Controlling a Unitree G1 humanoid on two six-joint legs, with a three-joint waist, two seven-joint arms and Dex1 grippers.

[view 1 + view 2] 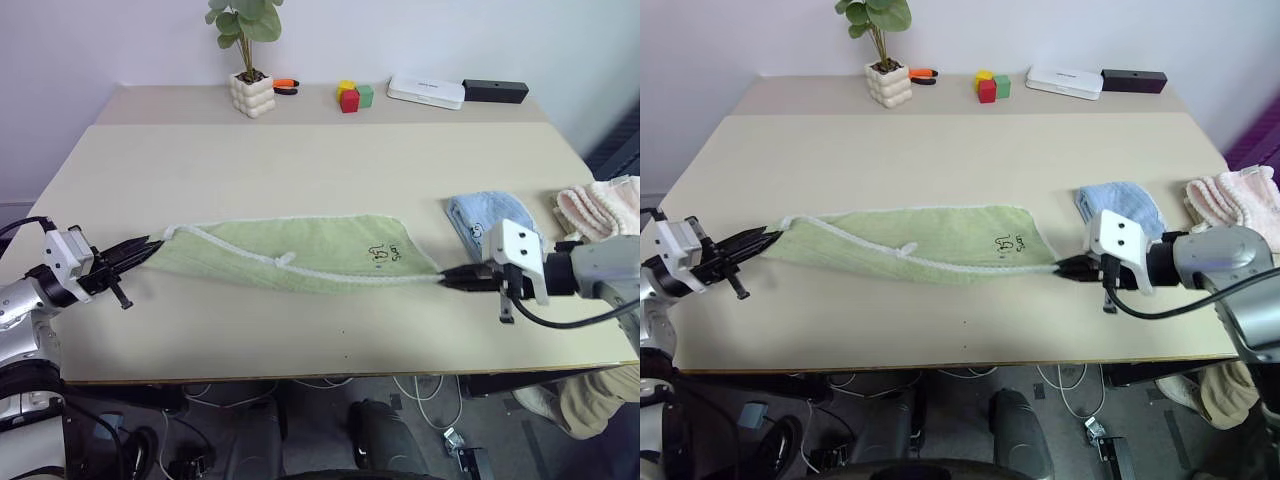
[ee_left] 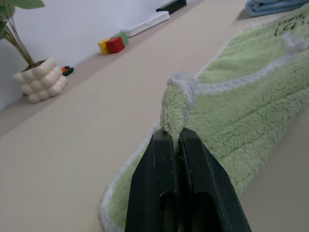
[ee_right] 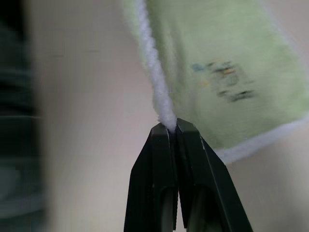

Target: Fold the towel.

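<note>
1. Counter (image 1: 300, 160): beige top carrying all items; a raised ledge runs along the far edge by the wall.
2. Towel (image 1: 300, 250): light green, folded into a long band and stretched across the near half of the counter between the two claws. Whitish edging runs along the near side; a small dark printed mark sits near the right end.
3. Left claw (image 1: 150, 246): clenched on the towel's left end; in the wrist view a tuft of green cloth is pinched between the black fingers (image 2: 159, 183).
4. Right claw (image 1: 452, 279): clenched on the white edging at the towel's right corner.
5. Light blue towel (image 1: 482, 218): folded, just beyond the right claw.
6. Pink towel (image 1: 600, 205): at the right edge of the counter.
7. Far ledge: potted plant (image 1: 250, 60), coloured blocks (image 1: 353, 96), white box (image 1: 427, 91), black box (image 1: 495, 91).
</note>
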